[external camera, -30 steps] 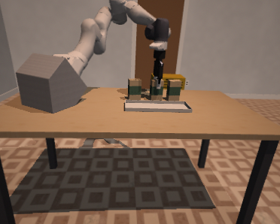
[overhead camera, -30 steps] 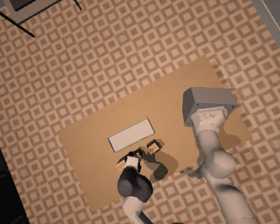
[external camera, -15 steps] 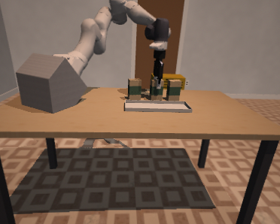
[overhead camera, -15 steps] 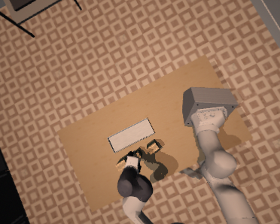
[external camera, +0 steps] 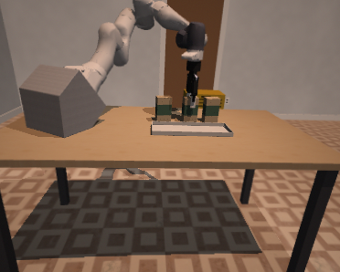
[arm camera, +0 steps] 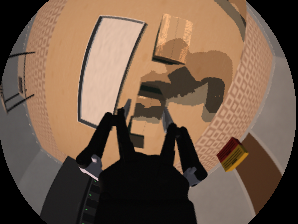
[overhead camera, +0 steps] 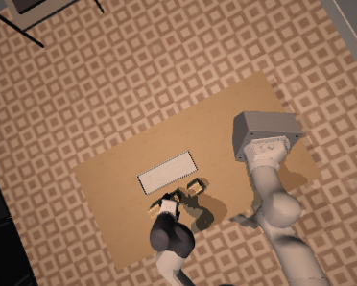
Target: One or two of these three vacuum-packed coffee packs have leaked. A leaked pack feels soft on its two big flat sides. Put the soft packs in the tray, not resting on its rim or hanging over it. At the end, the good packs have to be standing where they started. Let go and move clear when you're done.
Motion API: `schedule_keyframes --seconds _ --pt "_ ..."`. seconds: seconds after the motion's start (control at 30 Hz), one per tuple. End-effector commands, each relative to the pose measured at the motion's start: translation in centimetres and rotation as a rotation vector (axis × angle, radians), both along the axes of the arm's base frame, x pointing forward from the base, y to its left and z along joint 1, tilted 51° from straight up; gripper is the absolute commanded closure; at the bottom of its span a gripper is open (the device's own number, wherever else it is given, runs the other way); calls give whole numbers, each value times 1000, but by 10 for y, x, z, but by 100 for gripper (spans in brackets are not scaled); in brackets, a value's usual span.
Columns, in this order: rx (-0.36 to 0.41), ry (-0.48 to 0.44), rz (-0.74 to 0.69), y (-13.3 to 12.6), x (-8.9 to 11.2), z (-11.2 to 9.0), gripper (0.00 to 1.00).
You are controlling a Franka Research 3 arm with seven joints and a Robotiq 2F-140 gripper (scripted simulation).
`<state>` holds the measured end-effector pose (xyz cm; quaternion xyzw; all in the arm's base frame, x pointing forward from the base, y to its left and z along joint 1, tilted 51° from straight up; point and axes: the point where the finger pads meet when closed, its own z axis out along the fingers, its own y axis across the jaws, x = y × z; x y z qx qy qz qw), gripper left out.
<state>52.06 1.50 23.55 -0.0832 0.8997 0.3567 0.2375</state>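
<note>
The gripper (external camera: pixel 190 101) is carried straight down from the wrist and is seen lowered onto the middle pack (external camera: pixel 189 110) of a row of three. Its fingers stand about half apart, one on each side of that pack in the wrist view. Whether the pads actually press on the two big flat sides cannot be told, so the pack is not taken as gripped. The pack stands directly beneath the tool, between the fingers rather than off to one side. Its long axis is upright, and the jaws appear set across its thin dimension. From this, a squeeze test of softness is judged to be the step in hand. A left pack (external camera: pixel 164 109) and a right pack (external camera: pixel 211 109) stand upright just beside the middle one, all three in a line along the far long edge of the tray (external camera: pixel 191 130). The tray lies near the row on the camera side in the exterior view, with nothing seen in it. The table (external camera: pixel 126 148) also bears the arm's grey base block (external camera: pixel 58 102), well apart from the packs.
</note>
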Motion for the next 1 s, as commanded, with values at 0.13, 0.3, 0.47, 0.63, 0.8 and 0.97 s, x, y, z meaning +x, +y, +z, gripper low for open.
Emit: schedule_keyframes --seconds 0.13,0.3,0.47,0.63,0.8,0.97 --pt "0 -1 1 1 0 -2 75" --pt "0 -1 1 1 0 -2 75" --pt "0 -1 1 1 0 -2 75" --pt "0 -1 1 1 0 -2 75" --pt "0 -1 1 1 0 -2 75" --pt "0 -1 1 1 0 -2 75"
